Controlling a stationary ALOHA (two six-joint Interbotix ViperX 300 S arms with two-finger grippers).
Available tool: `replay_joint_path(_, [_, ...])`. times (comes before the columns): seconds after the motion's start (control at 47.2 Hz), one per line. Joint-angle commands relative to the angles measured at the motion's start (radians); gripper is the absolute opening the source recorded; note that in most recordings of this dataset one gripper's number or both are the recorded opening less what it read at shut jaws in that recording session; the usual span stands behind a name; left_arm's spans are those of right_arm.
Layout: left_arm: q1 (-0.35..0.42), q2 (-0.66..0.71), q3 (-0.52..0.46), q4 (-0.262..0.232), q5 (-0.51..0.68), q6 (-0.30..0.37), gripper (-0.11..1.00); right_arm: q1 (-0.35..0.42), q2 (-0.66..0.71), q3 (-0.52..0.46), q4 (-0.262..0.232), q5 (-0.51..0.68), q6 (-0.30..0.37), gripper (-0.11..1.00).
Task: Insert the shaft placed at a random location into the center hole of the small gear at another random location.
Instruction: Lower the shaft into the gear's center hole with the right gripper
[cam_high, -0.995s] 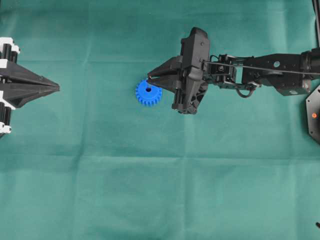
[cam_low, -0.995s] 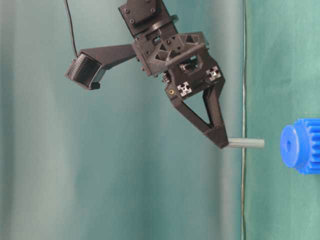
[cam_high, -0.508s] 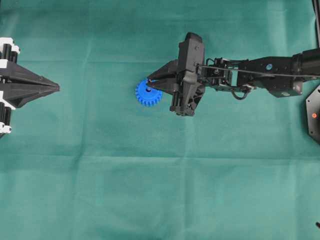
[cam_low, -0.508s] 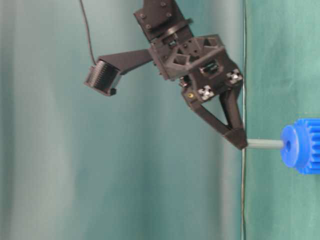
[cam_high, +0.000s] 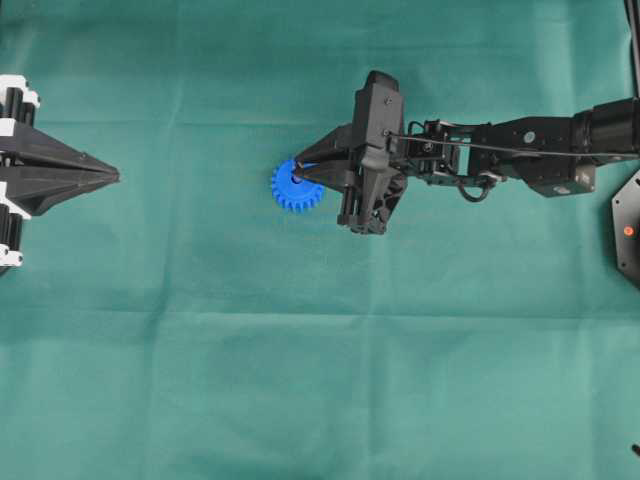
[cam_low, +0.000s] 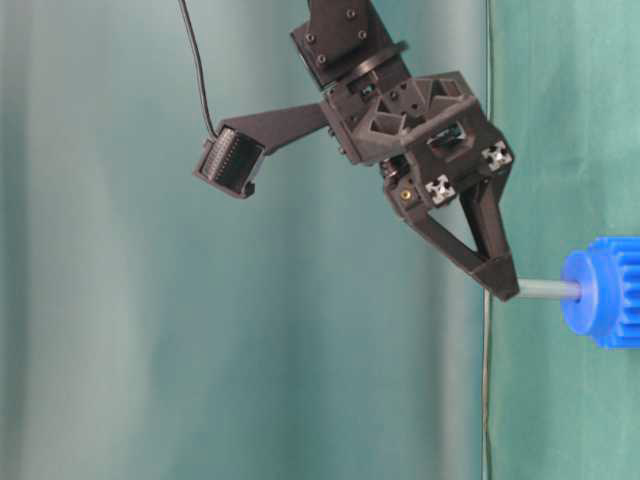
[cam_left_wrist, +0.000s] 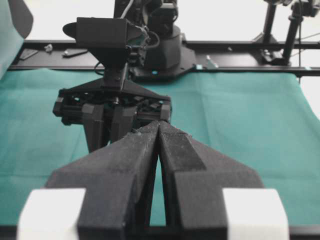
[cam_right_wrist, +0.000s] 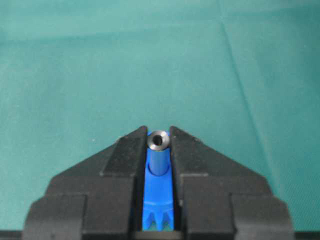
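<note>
- The right claw (cam_high: 300, 175) is clamped on the shaft (cam_low: 548, 289), its two black fingertips (cam_right_wrist: 131, 150) pressing the pin from either side in the right wrist view.
- In the table-level view the shaft runs straight from the claw's tip to the flat face of the small gear (cam_low: 602, 291), its far end meeting the face at the middle, where the center hole sits; how deep it goes in cannot be told.
- From overhead, the small gear (cam_high: 296, 186) lies flat on the green cloth of the bench (cam_high: 320, 380), left of the right arm's wrist, with the claw's tip over its middle.
- In the right wrist view the shaft (cam_right_wrist: 158, 155) stands end-on between the jaws, and blue gear teeth (cam_right_wrist: 159, 216) show below it.
- The left claw (cam_high: 112, 177) sits at the left edge of the bench, well apart from the gear, its jaws closed together with nothing between them.
- In the left wrist view, the left claw (cam_left_wrist: 158, 125) points toward the right arm across the cloth.
</note>
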Motion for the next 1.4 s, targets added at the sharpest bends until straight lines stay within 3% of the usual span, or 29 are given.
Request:
replay_joint_path(0.0, [-0.002,0.006,-0.018,0.002,-0.006,-0.002,0.00,0.002,-0.011,-0.023,0.003,-0.015,-0.009,0.13])
replay_joint_path(0.72, [0.000,0.006,-0.018,0.003,-0.006,-0.002,0.00,0.003,0.097,-0.038,0.035,-0.063,-0.008,0.13])
replay_joint_path(1.376, [0.000,0.006,-0.017,0.002,-0.006,-0.002,0.00,0.002,0.100,-0.031,0.035,-0.034,-0.006,0.13])
